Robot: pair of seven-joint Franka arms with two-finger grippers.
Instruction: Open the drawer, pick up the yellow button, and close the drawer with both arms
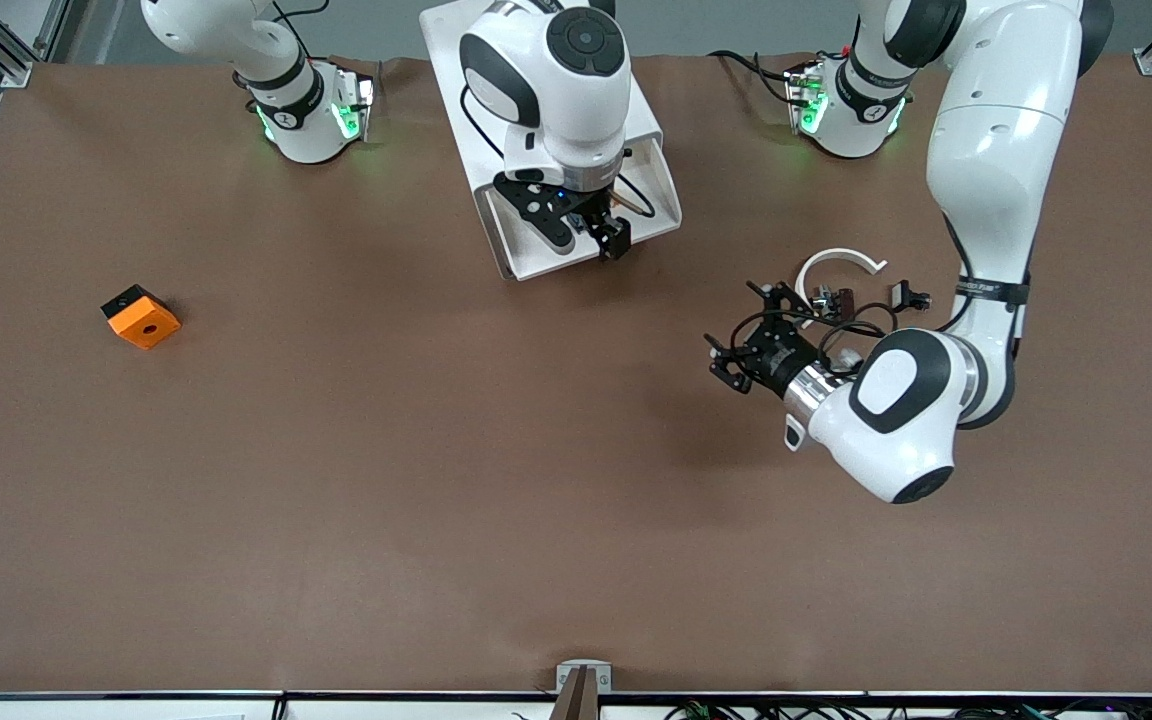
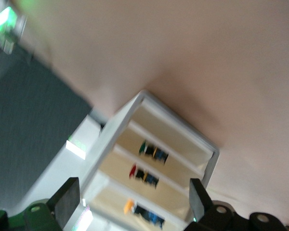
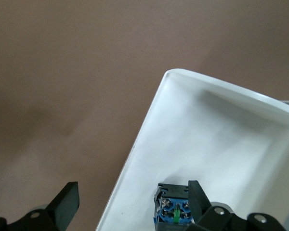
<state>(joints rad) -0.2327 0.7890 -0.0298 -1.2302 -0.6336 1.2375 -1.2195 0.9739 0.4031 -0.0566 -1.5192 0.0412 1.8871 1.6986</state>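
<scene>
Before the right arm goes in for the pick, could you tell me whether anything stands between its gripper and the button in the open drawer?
Nothing visible does. The right gripper hangs open over the open drawer, and the button lies uncovered on the drawer floor just below one finger.

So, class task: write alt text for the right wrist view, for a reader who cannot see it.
The open right gripper hangs over the rim of an open white drawer, and a small blue-based button part lies inside the drawer by one of its fingers. The brown table fills the rest of the view.
</scene>
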